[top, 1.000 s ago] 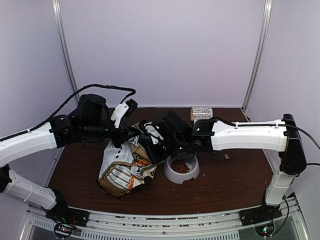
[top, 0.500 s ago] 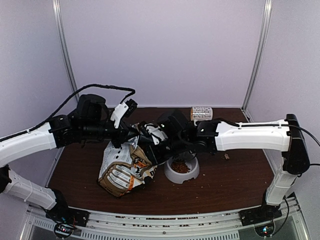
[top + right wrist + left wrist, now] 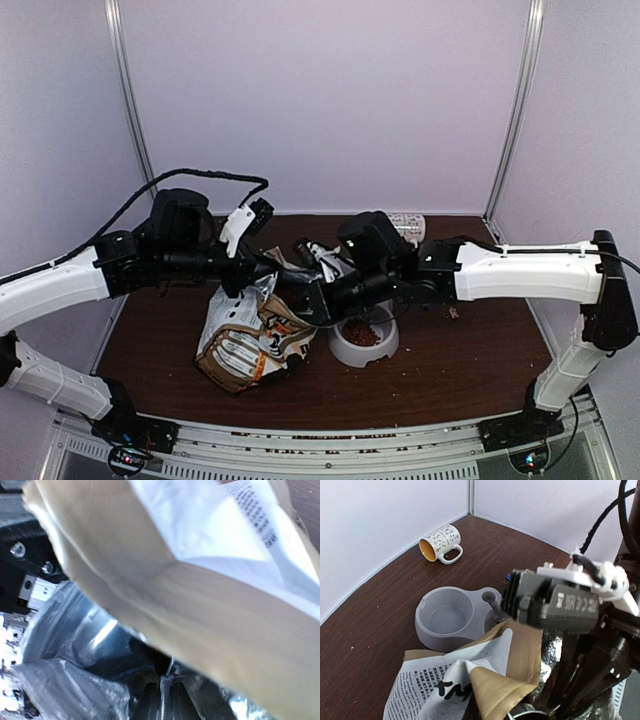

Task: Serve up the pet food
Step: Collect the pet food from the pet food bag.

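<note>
While the left jaws are pressed fully together on the top edge of the paper bag [image 3: 235,345], the right jaws sit buried in the bag's open mouth. There they stand nearly closed, and most likely have hold of the bag.

The left arm [image 3: 60,285] reaches in nearly level from the left, its wrist turned toward the centre. The right arm [image 3: 520,270] stretches across from the right, its forearm passing above the grey bowl [image 3: 350,357] and its wrist tipped down at the bag. The bag stands on the bench [image 3: 450,370], held up by its top, just left of the bowl.

The pet food [image 3: 361,334] lies in the one bowl compartment that the top view shows. It is a flat, reddish-brown heap with no long axis or heading that we can make out.

From the left wrist we see what the arms hide from above. A round compartment of the bowl shows only grey plastic, and we cannot tell whether it is the same one. Beyond it a patterned mug [image 3: 440,542] lies on its side near the back wall, its yellow inside turned to the left of that view.

The right wrist view is blurred. It gives a tan paper flap close to the lens and silver foil lining beneath it, with the dark fingertips nearly closed on the foil.
</note>
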{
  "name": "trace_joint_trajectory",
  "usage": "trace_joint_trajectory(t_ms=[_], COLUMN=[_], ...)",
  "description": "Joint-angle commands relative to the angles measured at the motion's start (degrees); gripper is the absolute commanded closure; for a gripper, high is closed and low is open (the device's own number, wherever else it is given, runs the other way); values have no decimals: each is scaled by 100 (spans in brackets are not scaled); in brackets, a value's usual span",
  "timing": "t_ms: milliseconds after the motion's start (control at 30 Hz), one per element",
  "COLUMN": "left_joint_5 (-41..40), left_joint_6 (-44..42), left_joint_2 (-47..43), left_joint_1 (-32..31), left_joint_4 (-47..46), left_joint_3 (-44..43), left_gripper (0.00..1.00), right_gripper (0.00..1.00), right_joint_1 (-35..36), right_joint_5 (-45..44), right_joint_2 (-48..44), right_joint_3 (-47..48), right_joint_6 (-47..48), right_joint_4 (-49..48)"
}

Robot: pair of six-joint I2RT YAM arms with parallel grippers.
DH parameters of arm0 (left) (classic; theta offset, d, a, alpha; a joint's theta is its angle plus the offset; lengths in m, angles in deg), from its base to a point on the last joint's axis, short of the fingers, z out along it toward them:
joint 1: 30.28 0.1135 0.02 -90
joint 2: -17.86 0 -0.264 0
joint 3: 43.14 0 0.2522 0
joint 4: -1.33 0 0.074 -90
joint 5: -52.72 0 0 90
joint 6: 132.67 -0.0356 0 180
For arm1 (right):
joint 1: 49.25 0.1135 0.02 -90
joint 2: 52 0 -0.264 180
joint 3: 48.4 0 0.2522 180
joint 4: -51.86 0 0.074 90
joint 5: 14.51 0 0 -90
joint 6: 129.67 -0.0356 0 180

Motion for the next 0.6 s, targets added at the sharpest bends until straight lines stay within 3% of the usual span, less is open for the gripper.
trace_joint_trajectory(t_ms=[0,567], left_joint_5=[-268,-495], left_joint_6=[-53,-120], left_joint_2=[-147,-355], left_joint_1=[10,10], left_joint_4=[-305,-319], left_joint_3=[76,132], left_gripper=[100,100], right_gripper=[100,100], right_joint_1=[-125,-786], right_joint_5=[385,189], right_joint_2=[-505,-1718], right_joint_3=[-291,-1556], right_joint_6=[-632,-1367], right_joint_4=[-499,-860])
